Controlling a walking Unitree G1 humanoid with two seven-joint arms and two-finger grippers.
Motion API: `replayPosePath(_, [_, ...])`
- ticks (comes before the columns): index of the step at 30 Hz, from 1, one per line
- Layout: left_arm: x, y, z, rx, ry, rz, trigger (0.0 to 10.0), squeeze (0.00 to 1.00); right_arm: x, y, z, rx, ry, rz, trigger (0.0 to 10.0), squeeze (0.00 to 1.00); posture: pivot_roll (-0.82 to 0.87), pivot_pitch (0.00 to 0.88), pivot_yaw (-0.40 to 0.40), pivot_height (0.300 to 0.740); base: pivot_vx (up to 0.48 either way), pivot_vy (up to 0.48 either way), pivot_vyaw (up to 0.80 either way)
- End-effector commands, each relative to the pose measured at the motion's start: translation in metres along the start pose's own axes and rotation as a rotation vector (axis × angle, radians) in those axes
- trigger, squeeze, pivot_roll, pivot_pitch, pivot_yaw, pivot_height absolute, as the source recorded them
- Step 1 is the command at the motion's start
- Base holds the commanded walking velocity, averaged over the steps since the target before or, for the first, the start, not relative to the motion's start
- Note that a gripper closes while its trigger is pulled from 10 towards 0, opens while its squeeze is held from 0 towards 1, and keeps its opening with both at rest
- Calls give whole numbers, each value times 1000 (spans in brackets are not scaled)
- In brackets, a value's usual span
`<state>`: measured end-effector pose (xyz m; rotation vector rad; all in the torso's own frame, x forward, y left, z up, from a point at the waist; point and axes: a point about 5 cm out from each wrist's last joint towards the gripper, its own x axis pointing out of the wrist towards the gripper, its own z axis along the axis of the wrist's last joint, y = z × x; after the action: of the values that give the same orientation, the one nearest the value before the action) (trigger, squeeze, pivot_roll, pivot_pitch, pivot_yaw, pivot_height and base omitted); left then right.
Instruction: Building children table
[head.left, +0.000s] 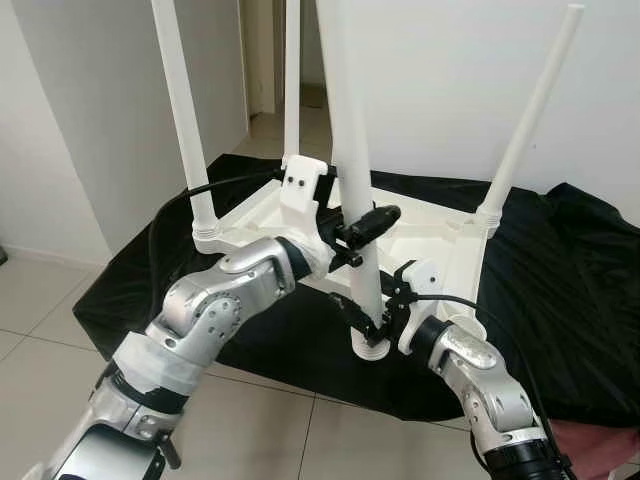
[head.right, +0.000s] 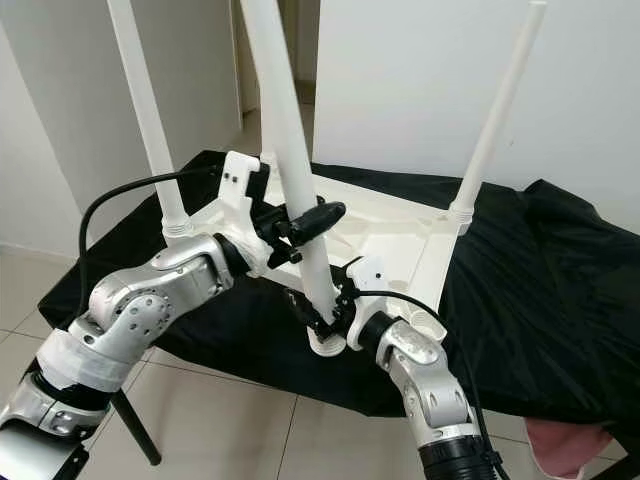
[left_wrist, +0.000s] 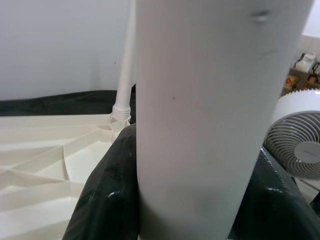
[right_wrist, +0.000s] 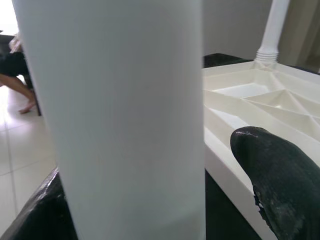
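A white children's table (head.left: 440, 235) lies upside down on a black cloth. Three white legs stand up from its corners: back left (head.left: 185, 110), back middle (head.left: 292, 80) and right (head.left: 528, 125). A fourth leg (head.left: 345, 120) is held in the air near the near corner, its foot out of the socket (head.left: 372, 347), leaning slightly. My left gripper (head.left: 362, 232) is shut on this leg partway up. My right gripper (head.left: 383, 322) is open around it near its lower end. In the left wrist view the leg (left_wrist: 210, 115) sits between two black fingers (left_wrist: 107, 195); the right wrist view shows the leg (right_wrist: 120, 115) and a fingertip (right_wrist: 277, 170).
The black cloth (head.left: 570, 300) covers a low stand with a dark leg (head.right: 135, 430), on a tiled floor (head.left: 260, 430). A white wall is behind, and a doorway at back left. A white fan (left_wrist: 295, 145) stands nearby. A person's legs (right_wrist: 17, 90) are off to one side.
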<state>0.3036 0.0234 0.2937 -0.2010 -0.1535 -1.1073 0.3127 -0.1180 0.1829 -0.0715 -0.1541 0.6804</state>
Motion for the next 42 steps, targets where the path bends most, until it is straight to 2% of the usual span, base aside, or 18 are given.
replayPosePath(1, [8, -12, 8, 0, -18, -117, 10000, 0, -1, -2, 1, -13, 4, -38, 10000, 0, 7, 48, 4, 740, 0, 0, 0])
replayPosePath(2, [8, -12, 8, 0, -18, -117, 10000, 0, -1, -2, 1, -13, 4, -38, 10000, 0, 7, 48, 4, 740, 0, 0, 0])
replayPosePath(7, [19, -5, 17, -6, -44, 21, 10000, 0, 8, 0, 4, -87, 11, -188, 10000, 0, -7, 67, 16, 740, 0, 0, 0])
replayPosePath(11, [24, -7, 18, 15, -54, 40, 10000, 0, 12, 4, 4, -81, 8, -239, 10000, 0, -7, 75, 15, 740, 0, 0, 0])
replayPosePath(13, [31, -7, 19, 54, -62, 78, 10000, 0, 16, 10, 4, -73, 0, -294, 10000, 0, -10, 77, 15, 740, 0, 0, 0])
replayPosePath(18, [35, -6, 20, 70, -66, 97, 10000, 0, 18, 11, 5, -66, -5, -330, 10000, 0, -12, 79, 15, 740, 0, 0, 0])
replayPosePath(22, [42, -4, 20, 58, -99, 149, 10000, 0, 19, 10, 6, -59, -18, -483, 10000, 0, -14, 82, 11, 740, 0, 0, 0])
replayPosePath(24, [42, -4, 20, 58, -99, 149, 10000, 0, 19, 10, 6, -59, -18, -483, 10000, 0, -14, 82, 11, 740, 0, 0, 0])
replayPosePath(27, [44, -5, 20, 79, -100, 153, 10000, 0, 19, 9, 7, -42, -26, -579, 10000, 0, -7, 85, 10, 740, 0, 0, 0])
replayPosePath(42, [50, -8, 15, 109, -86, 163, 10000, 0, 20, 7, 11, -146, -3, -650, 10000, 0, -6, 86, 3, 740, 0, 0, 0])
